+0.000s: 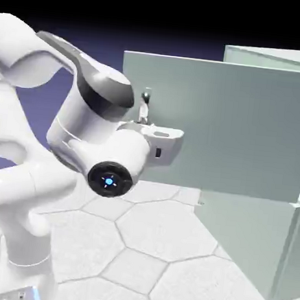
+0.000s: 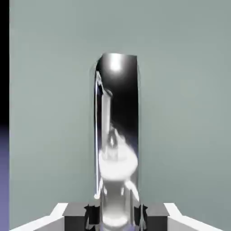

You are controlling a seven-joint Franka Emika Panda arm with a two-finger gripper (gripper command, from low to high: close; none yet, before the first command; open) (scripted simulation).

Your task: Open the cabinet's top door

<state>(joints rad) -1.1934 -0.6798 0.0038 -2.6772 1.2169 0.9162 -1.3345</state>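
Already swinging well clear of cabinet (image 1: 247, 241): door (image 1: 246, 124) standing wide, gripper (image 2: 115, 216) clenching handle (image 2: 116, 135); little left but releasing.

cabinet (image 1: 246, 247) on hex-tiled floor (image 1: 136, 242)

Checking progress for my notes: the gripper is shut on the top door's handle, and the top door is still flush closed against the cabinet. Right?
Not quite. The gripper is shut on the handle, but the top door is swung well open from the cabinet, as the exterior view shows.
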